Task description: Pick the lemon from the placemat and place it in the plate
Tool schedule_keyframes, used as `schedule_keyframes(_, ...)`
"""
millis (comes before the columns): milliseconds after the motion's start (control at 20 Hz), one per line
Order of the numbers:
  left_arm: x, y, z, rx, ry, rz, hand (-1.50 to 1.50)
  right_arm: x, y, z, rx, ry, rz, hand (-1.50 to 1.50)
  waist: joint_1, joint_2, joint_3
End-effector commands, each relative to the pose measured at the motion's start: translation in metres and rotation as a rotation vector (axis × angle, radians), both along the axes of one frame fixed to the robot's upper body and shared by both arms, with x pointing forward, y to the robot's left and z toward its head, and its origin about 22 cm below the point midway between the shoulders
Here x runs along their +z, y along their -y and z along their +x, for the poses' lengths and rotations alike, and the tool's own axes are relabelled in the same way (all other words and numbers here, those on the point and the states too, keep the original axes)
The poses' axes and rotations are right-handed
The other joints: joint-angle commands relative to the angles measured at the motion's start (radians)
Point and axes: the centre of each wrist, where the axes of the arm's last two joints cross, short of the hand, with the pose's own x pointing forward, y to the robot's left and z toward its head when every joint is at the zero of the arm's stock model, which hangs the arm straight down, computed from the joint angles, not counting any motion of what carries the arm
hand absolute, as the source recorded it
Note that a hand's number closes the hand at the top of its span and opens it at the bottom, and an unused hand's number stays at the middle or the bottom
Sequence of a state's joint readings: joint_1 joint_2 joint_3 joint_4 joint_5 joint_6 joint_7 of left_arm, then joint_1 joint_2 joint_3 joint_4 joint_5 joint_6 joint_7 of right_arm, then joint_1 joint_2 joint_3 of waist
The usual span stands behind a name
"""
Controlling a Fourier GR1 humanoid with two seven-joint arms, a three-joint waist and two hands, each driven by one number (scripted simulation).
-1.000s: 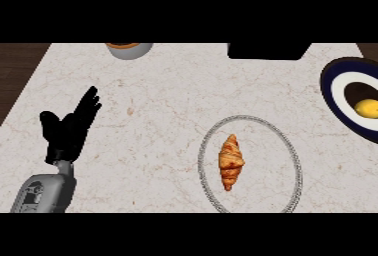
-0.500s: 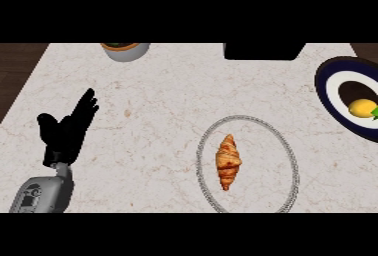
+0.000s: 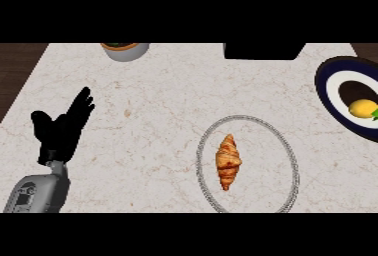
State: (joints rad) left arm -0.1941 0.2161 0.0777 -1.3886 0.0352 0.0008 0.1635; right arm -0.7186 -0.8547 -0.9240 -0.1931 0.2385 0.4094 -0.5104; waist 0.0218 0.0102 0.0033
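At the far left, one hand shows: the left hand rests open over the counter, fingers straight and pointing up and slightly right, thumb splayed to the left, holding nothing. Its grey forearm enters from the lower left corner. The right hand does not appear anywhere in the view.

Further right, at the top edge, sits one grey bowl with something orange-brown inside (only its lower half shows, so the contents are hard to name).

Toward the middle lies one clear, grey-rimmed plate, well apart from the hand. On it lies a single croissant, lengthwise, left of the plate's centre.

Above that, at the top edge, is one black box-like object, cut off by the frame.

At the far right is one dark blue oval placemat with a white ring and a darker centre, partly cut off by the edge. The one lemon sits on it, yellow, with what may be a small green leaf at its right side. The lemon is well apart from the plate and from the hand.
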Motion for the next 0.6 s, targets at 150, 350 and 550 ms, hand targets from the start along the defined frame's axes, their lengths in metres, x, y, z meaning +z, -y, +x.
schedule_keyframes(150, 0.007, 0.009, 0.003, -0.018, 0.012, -0.019, 0.0, -0.033, 0.012, -0.036, 0.007, 0.04, 0.0, -1.5, 0.001, 0.001, 0.001)
schedule_keyframes(350, 0.015, 0.014, 0.008, -0.029, 0.002, -0.019, 0.0, -0.009, 0.03, -0.047, -0.029, 0.031, -0.006, -1.5, 0.011, 0.006, 0.003)
schedule_keyframes(550, -0.011, 0.011, -0.013, -0.025, 0.003, -0.018, 0.0, -0.016, 0.026, -0.046, -0.037, 0.031, -0.034, -1.5, 0.021, 0.007, 0.003)
